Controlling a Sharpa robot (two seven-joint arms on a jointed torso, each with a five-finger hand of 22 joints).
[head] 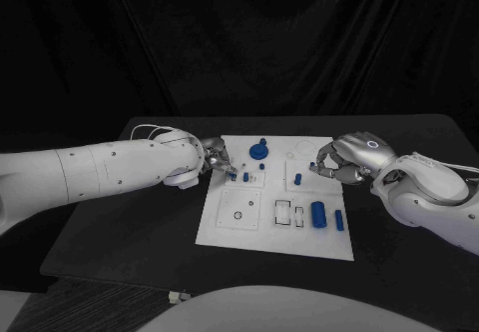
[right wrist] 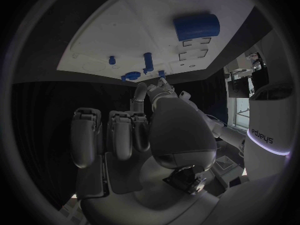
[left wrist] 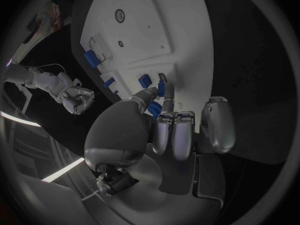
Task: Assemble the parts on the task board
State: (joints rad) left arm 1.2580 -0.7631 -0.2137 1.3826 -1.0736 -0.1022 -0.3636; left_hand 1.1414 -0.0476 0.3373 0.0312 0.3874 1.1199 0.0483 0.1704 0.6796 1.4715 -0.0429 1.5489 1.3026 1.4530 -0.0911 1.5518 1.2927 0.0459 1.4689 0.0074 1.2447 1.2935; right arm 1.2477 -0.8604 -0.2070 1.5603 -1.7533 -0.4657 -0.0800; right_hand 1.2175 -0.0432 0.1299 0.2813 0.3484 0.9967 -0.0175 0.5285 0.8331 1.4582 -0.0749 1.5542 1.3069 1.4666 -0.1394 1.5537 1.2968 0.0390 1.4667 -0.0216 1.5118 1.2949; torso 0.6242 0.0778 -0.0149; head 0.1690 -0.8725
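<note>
White plastic task board (head: 255, 228) lies centred; at its ten o'clock our left hand (head: 217, 160) pinches a small blue peg (left wrist: 160, 89), while our right hand (head: 339, 162), at two o'clock, is clenched on nothing.

Task board (head: 239, 228) mid-table (head: 120, 235); left hand (head: 214, 160) at board's left edge, right hand (head: 345, 160) at right edge.

My black table (head: 120, 235) stands in front of a black curtain (head: 239, 55) that hangs in folds across the whole back of the scene and swallows most of the light. Below the table's near edge I see a strip of dark, grained floor (head: 90, 304). Off to one side my right wrist camera catches a brighter bit of room with a pale panel (right wrist: 272, 120) that carries a thin violet line of light.
</note>
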